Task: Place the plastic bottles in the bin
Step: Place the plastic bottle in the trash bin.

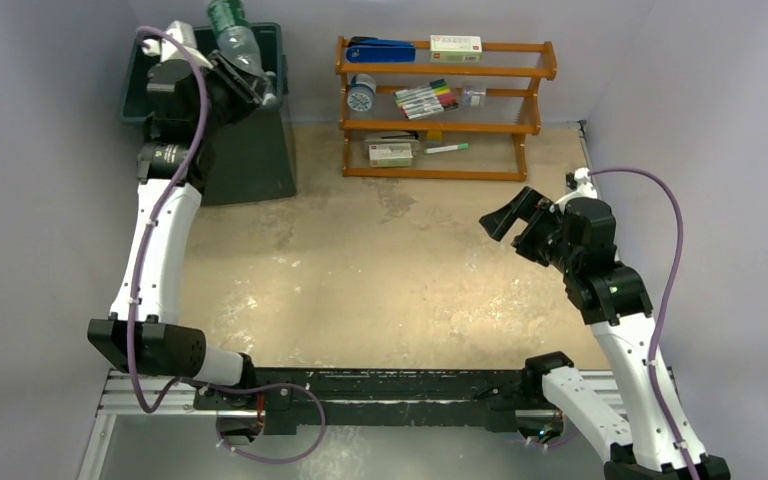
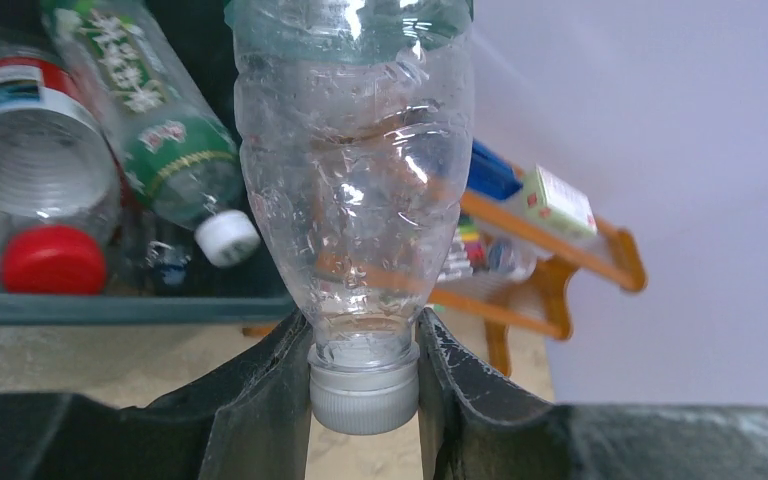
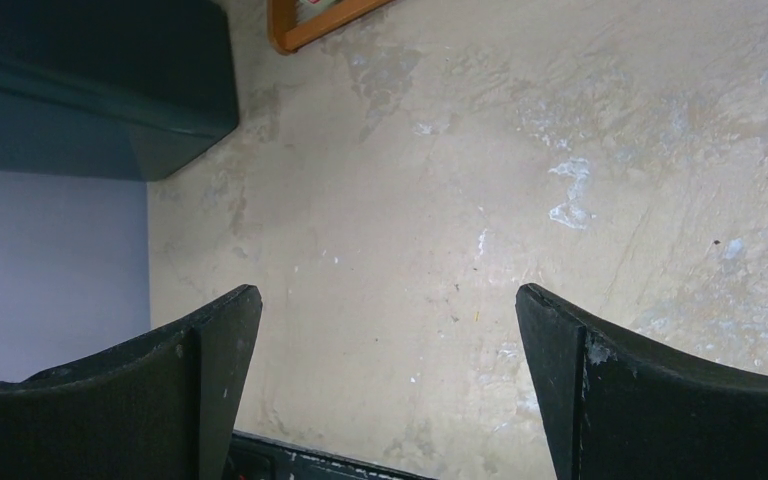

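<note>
Left claw [image 2: 362,335] shut tight on neck of clear bottle [image 2: 350,180], cap end in claw, body sticking out.
Bottle up in air over bin [image 2: 110,308], near one side of it.
Step now: drop bottle in.
Next move, my guess: reach bit more over middle of bin, then let go, so bottle does not hit rim.
Bottle see-through, crinkly, looks empty. Grey-white cap [image 2: 363,395], green label at far end.
More inside bin: red-cap bottle [image 2: 40,170], green-label bottle [image 2: 150,130].
Right claw [image 3: 388,330] wide open, holds nothing, over bare table [image 3: 440,200].
</note>
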Action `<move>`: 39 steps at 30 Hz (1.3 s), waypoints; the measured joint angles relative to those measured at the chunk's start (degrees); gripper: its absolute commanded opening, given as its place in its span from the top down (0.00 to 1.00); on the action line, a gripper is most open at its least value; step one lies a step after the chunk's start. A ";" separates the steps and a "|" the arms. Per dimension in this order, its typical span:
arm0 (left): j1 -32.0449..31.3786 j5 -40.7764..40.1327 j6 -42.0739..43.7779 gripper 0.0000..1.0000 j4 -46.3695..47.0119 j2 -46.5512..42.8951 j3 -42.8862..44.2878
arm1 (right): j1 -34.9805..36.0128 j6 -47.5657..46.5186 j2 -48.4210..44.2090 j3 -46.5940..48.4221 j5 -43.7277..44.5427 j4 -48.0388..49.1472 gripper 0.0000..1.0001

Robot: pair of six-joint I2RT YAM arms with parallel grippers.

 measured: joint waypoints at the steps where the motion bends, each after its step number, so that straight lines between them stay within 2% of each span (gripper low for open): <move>1: 1.99 0.76 -1.46 1.00 0.92 0.35 -0.04 | 0.00 0.02 -0.11 -0.26 -0.02 -0.02 0.00; 14: 16.76 12.37 -21.77 0.99 17.90 3.96 -8.37 | 0.00 0.00 -0.22 -1.38 -0.04 -0.52 0.00; 23: 18.75 15.13 -32.63 0.99 28.17 5.55 -12.20 | 0.00 0.00 -0.09 -1.84 -0.04 -0.79 0.00; 27: 19.17 15.28 -36.46 0.82 31.28 5.62 -14.80 | 0.00 0.00 -0.09 -1.86 -0.04 -0.79 0.00; 28: 19.41 15.26 -37.46 0.73 32.20 5.62 -15.58 | 0.00 0.00 -0.09 -1.86 -0.04 -0.81 0.00; 29: 19.61 15.23 -38.36 0.56 32.76 5.62 -16.28 | 0.00 0.00 -0.09 -1.86 -0.04 -0.81 0.00; 31: 20.20 15.26 -40.09 0.40 33.38 5.62 -17.40 | 0.00 0.00 -0.09 -1.86 -0.02 -0.83 0.00; 35: 20.98 15.65 -42.71 0.31 36.22 5.35 -17.68 | 0.00 0.00 -0.09 -1.86 0.00 -1.22 0.00; 39: 21.33 16.04 -44.50 0.28 37.00 5.29 -17.97 | 0.00 0.00 -0.09 -1.86 0.02 -1.90 0.00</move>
